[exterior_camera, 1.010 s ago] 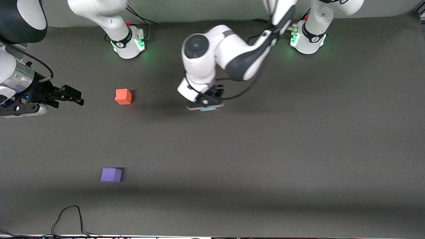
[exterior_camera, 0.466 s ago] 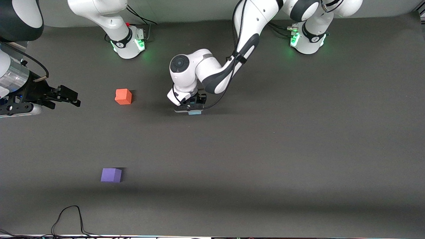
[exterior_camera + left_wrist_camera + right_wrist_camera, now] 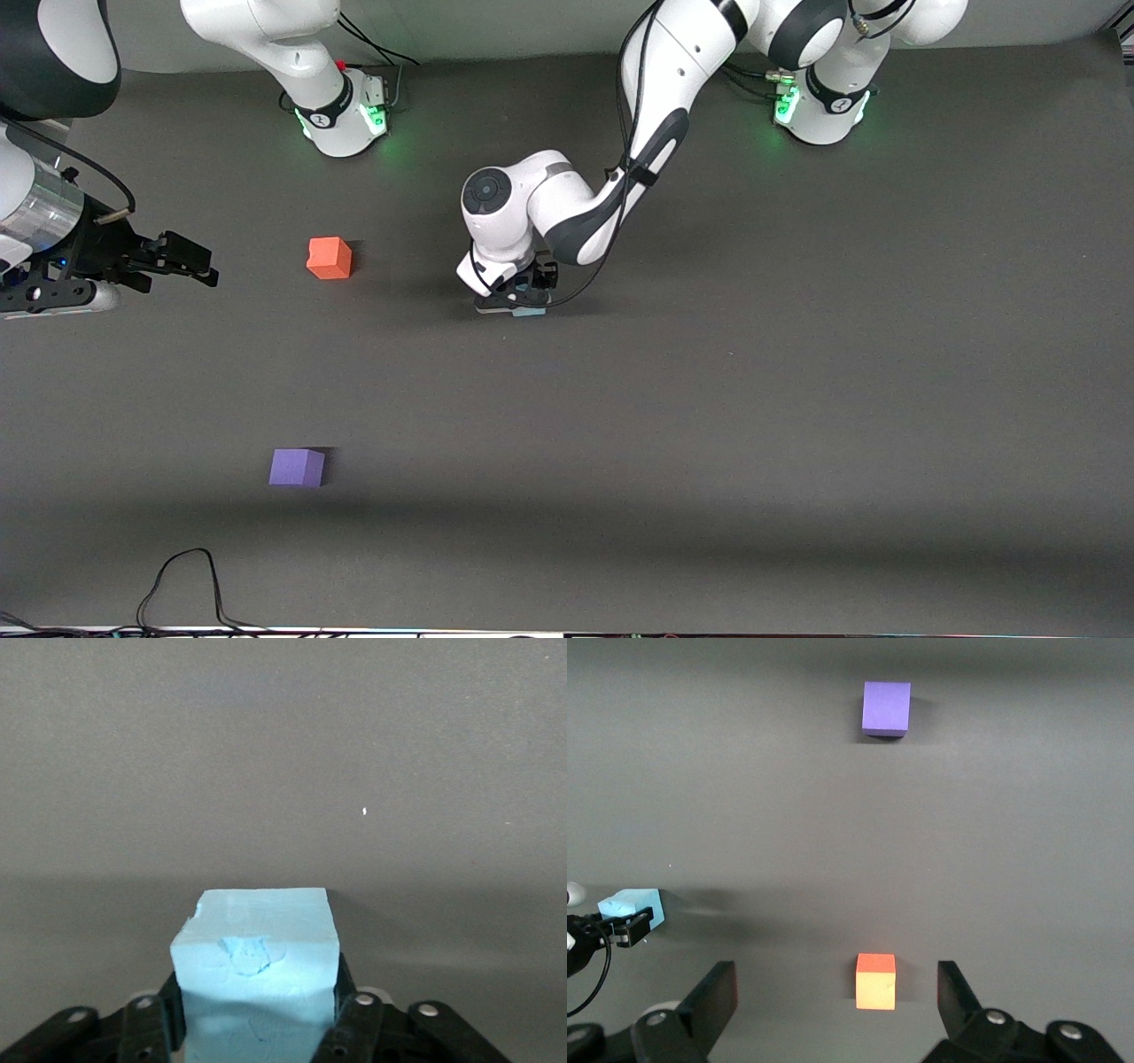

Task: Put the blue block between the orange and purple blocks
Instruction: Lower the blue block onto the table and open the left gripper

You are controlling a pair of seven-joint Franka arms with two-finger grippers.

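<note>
On the dark grey matte surface, the left claw grips the sky-blue foam cube beside the orange-red foam cube, toward the left arm's end; the right claw, fingers apart, waits above that orange-red cube; the violet foam cube sits nearer the front camera

The blue block looks like matt foam, its face pitted with a small torn dent and rough along one edge. The orange block and purple block show the same dull, soft-looking finish. The table is covered in a dark grey matt sheet, faintly grainy. The arm shells above it are glossy white plastic with black joints.
</note>
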